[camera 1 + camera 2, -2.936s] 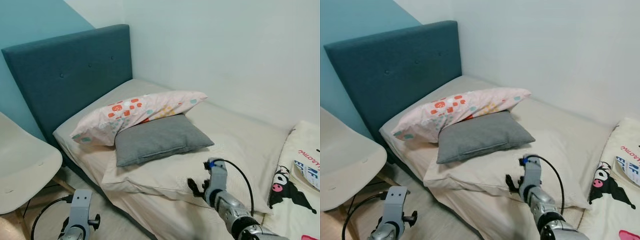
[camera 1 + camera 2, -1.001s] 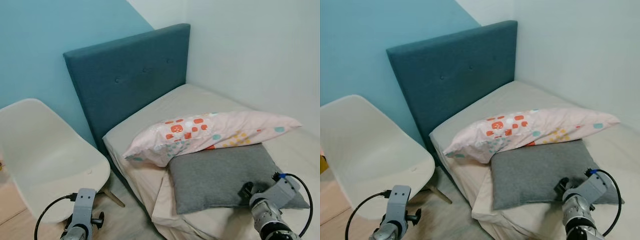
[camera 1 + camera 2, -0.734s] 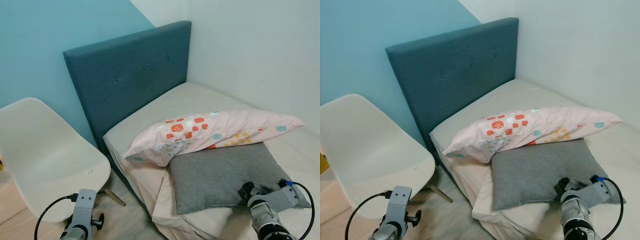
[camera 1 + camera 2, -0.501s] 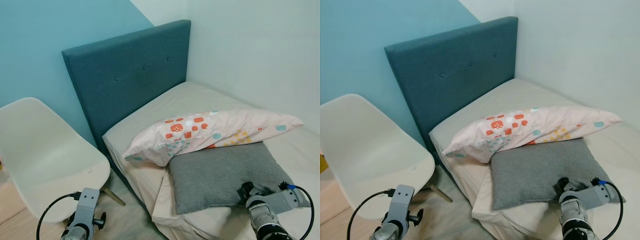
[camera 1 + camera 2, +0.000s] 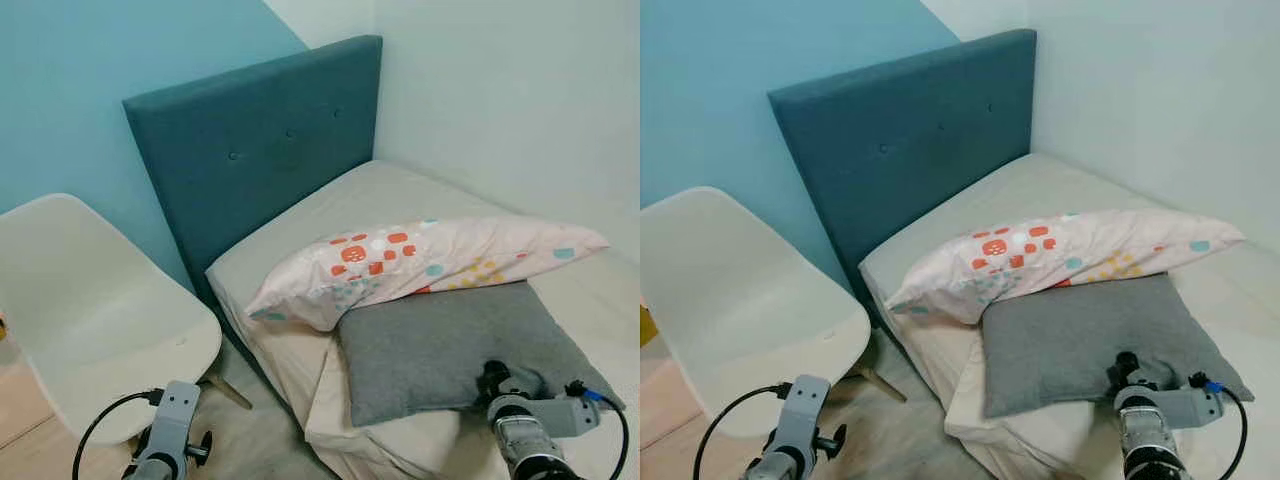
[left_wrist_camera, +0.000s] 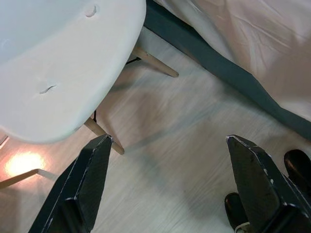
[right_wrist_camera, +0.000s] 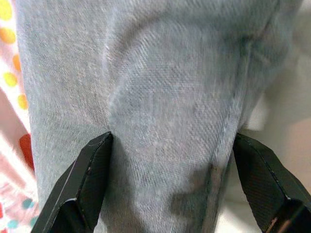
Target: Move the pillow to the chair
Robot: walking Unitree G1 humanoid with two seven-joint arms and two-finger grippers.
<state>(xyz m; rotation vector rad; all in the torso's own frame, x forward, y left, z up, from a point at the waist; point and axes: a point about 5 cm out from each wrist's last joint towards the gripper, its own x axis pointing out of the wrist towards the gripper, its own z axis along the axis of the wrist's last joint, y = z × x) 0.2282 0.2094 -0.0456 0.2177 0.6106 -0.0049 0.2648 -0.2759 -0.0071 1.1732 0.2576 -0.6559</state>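
At the near edge of the bed, the right gripper hung right over the grey pillow, its two black fingers spread wide with the cloth between them and not yet pinched. The grey pillow lay flat near the bed's near edge, on a larger cream pillow, with the pink patterned pillow resting across its far edge, toward the headboard.

To do the grasp well, the judgement here is that the fingers should press down into the soft cloth near the pillow's near edge and gather a good fold before closing, since a shallow pinch on loose fabric would likely slip. Lifting should start gently, because the pink patterned pillow overlaps the grey one and could be dragged along or tipped off.

The left gripper hung low, likewise spread, over the pale wooden floor beside the white chair, holding nothing.

The chair stood just beside the bed's head corner, its seat bare and turned toward the robot. A blue wall rose behind it, and a white wall ran along the bed's far side.
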